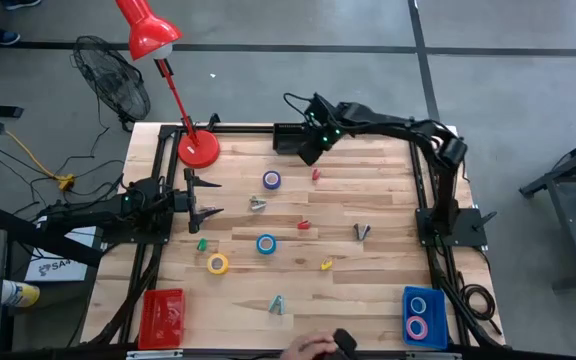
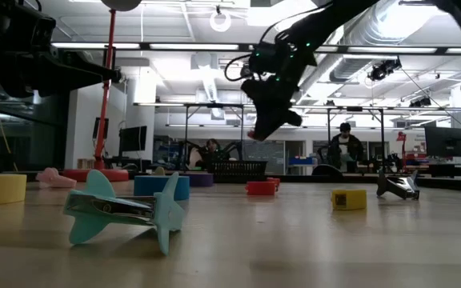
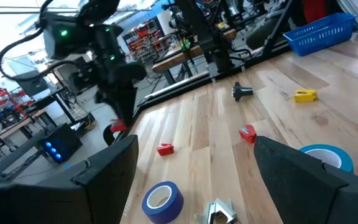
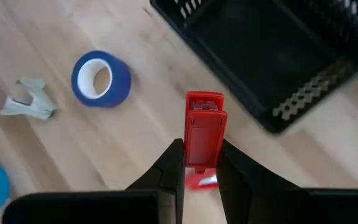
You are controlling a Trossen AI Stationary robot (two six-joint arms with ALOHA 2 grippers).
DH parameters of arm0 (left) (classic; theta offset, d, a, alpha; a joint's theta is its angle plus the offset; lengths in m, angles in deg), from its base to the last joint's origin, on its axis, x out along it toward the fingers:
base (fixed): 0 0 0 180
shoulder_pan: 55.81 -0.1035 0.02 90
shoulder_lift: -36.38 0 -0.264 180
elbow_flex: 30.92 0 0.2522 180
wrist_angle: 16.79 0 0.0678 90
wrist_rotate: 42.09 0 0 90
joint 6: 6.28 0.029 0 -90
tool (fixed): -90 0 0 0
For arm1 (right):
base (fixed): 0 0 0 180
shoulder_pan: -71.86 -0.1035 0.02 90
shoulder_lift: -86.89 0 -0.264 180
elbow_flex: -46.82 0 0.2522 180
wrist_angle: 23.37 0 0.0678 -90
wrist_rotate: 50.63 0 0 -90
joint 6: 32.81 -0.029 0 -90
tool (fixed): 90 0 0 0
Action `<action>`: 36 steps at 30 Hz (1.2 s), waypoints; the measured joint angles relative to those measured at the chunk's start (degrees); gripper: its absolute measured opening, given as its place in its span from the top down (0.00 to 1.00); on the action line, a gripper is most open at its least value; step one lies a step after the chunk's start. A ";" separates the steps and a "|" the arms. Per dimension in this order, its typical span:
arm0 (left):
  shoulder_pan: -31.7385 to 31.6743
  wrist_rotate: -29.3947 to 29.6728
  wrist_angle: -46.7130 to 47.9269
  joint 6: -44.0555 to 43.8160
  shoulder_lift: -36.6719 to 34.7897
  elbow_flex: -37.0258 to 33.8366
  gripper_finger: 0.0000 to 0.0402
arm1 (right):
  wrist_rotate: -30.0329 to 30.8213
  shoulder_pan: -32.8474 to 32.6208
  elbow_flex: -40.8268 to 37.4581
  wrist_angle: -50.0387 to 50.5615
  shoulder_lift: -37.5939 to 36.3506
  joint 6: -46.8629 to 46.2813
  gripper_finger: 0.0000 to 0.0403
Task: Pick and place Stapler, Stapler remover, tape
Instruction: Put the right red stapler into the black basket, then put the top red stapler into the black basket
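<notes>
My right gripper [image 1: 311, 152] hangs above the table's far edge beside the black basket [image 1: 288, 135] and is shut on a small red stapler [image 4: 204, 134]. Two more red staplers [image 1: 316, 174] [image 1: 304, 224] and a yellow one [image 1: 326, 265] lie on the wood. The tape rolls lie flat: dark blue [image 1: 272, 180], light blue [image 1: 266, 243], yellow [image 1: 217, 263]. Staple removers rest at the centre [image 1: 258, 203], right [image 1: 362, 231] and near edge [image 1: 277, 305]. My left gripper [image 1: 208, 200] waits open at the table's left side. My right gripper pinches the red stapler's rear end [image 4: 202, 163] between its two fingers [image 4: 174, 163], one on each long side. The fingers slant downward and lie along the stapler, whose other end [image 4: 204, 99] sticks out past the fingertips. The stapler is lifted clear of the table.
A red lamp base [image 1: 198, 148] stands at the far left corner. A red bin [image 1: 162, 315] sits at the near left, and a blue bin [image 1: 423, 318] holding tape rolls at the near right. A person's hand [image 1: 313, 348] shows at the near edge. A small green piece [image 1: 202, 243] lies near the left gripper.
</notes>
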 joint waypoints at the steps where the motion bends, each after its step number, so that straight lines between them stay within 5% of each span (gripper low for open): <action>1: 0.00 0.00 0.01 0.00 0.00 0.00 0.21 | 0.02 0.25 1.04 -0.01 0.84 1.39 0.86; 10: 0.01 0.00 0.01 0.00 -0.01 0.00 0.21 | 1.31 1.85 8.41 0.13 7.80 9.87 0.86; 21: 0.00 0.00 0.02 0.00 0.00 0.00 0.21 | -0.18 3.38 13.74 0.66 13.98 -2.98 0.79; 36: 0.01 0.00 0.01 0.00 -0.01 0.00 0.21 | 1.46 3.74 13.74 2.98 12.60 -5.45 0.61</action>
